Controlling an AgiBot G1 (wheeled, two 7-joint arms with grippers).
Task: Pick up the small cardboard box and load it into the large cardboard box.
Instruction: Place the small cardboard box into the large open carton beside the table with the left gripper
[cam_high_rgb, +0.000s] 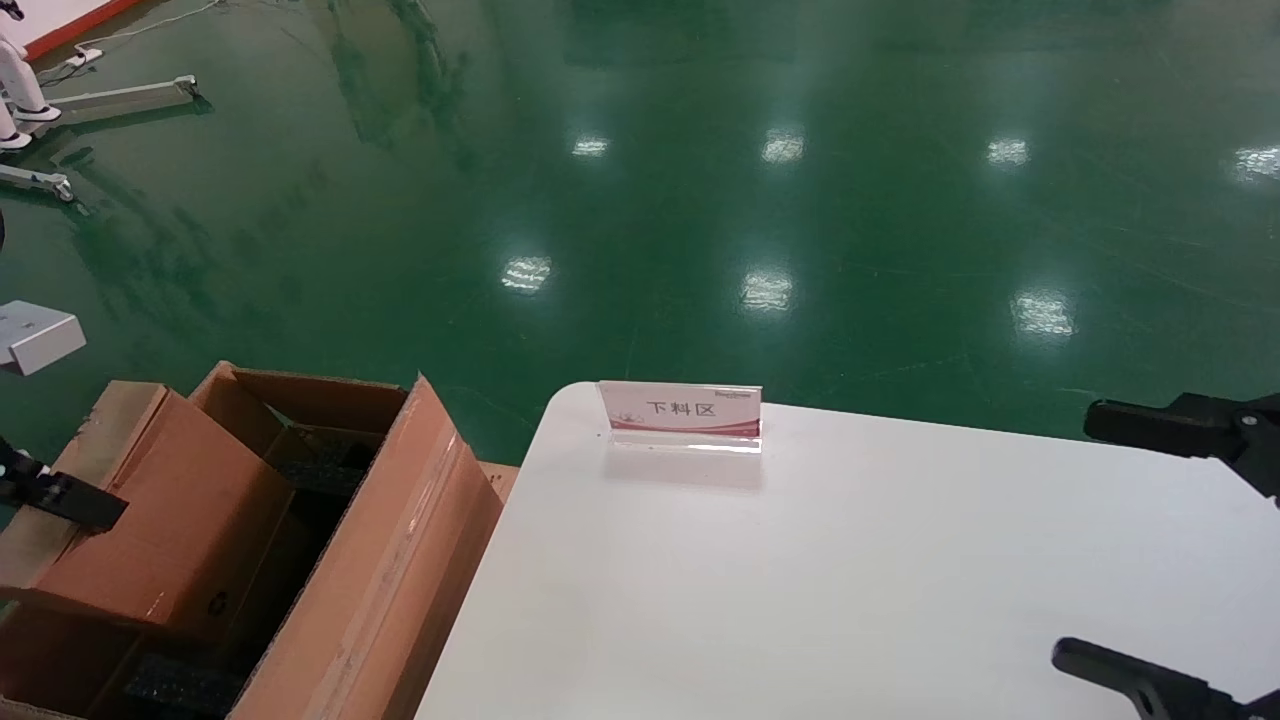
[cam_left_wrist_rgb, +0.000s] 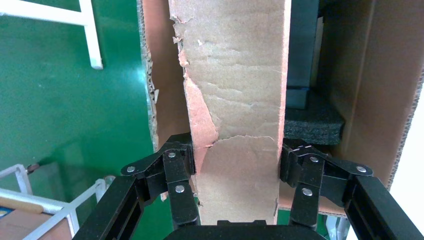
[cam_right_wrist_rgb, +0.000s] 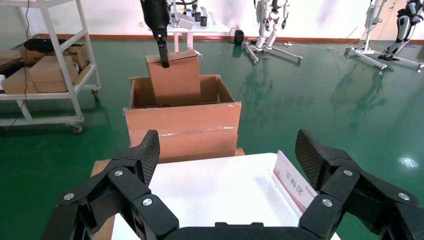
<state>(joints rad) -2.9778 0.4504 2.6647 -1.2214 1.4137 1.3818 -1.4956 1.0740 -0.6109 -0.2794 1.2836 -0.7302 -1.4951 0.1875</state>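
My left gripper (cam_high_rgb: 95, 508) is shut on the small cardboard box (cam_high_rgb: 165, 520), a reddish-brown carton with a dark recycling symbol near its low corner. It holds the carton on edge in the mouth of the large cardboard box (cam_high_rgb: 390, 570), with the lower part below the flaps. In the left wrist view the left gripper (cam_left_wrist_rgb: 235, 162) clamps the carton's pale torn side (cam_left_wrist_rgb: 235, 100) between both fingers, and black foam (cam_left_wrist_rgb: 312, 122) lies inside the big carton. The right wrist view shows the small carton (cam_right_wrist_rgb: 175, 82) standing in the large box (cam_right_wrist_rgb: 182, 127). My right gripper (cam_high_rgb: 1130, 545) is open and empty over the table.
A white table (cam_high_rgb: 850, 580) stands beside the large box, with a clear sign stand (cam_high_rgb: 682, 412) at its far edge. The green floor lies beyond. In the right wrist view a shelf cart with cartons (cam_right_wrist_rgb: 45, 75) stands far off.
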